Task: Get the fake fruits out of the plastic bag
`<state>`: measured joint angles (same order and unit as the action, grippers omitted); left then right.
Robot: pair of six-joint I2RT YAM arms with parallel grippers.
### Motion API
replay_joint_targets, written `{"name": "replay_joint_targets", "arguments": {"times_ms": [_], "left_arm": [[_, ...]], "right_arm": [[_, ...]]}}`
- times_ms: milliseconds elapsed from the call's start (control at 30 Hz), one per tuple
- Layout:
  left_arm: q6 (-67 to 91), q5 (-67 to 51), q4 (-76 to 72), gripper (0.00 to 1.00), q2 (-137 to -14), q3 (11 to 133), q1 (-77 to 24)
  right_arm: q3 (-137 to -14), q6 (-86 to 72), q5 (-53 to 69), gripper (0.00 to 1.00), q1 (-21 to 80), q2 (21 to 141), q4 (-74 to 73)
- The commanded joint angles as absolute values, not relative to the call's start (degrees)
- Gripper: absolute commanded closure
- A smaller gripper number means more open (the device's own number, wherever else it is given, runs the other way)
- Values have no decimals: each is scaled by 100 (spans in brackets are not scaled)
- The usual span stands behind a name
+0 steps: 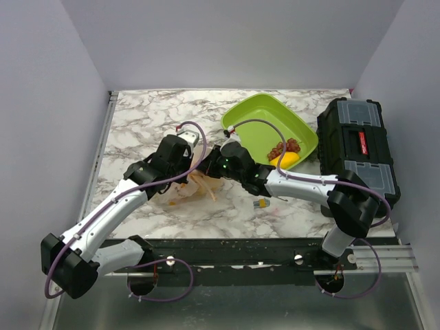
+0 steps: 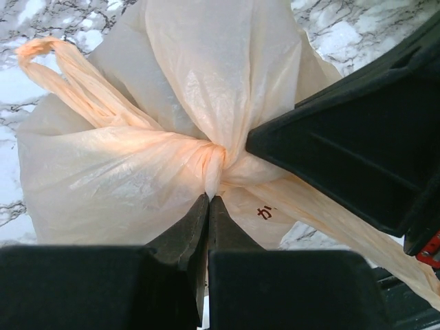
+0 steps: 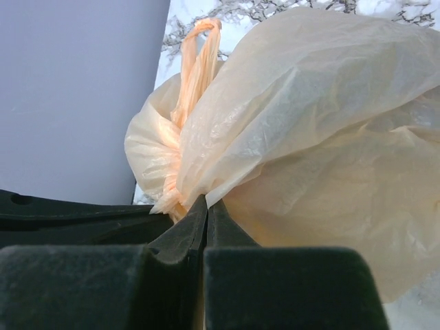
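Observation:
The peach-orange plastic bag lies crumpled on the marble table between my two grippers. My left gripper is shut, pinching a gathered fold of the bag. My right gripper is shut too, pinching another fold of the bag. In the top view the left gripper and right gripper meet over the bag's middle. A yellow fake fruit and a red grape bunch lie in the green tray. No fruit shows through the bag.
A black toolbox stands at the right, beside the tray. A small yellow and blue object lies on the table near my right forearm. The right gripper's black body fills the right of the left wrist view.

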<state>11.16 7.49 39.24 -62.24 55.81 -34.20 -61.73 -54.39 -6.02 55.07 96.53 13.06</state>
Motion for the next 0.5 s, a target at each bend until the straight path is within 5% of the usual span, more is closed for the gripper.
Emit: {"name": "replay_joint_targets", "arguments": {"times_ms": [0,467], "left_arm": [[1216,1406,3856,100,-6073,5559,-3396],[1555,2688,3762,100,-5597,5449,-3288]], "right_arm": [[-6003,-5327,-1044,99,5539,9401,1390],[-5251,-4828,-1436,99,5537,8872,1265]]}}
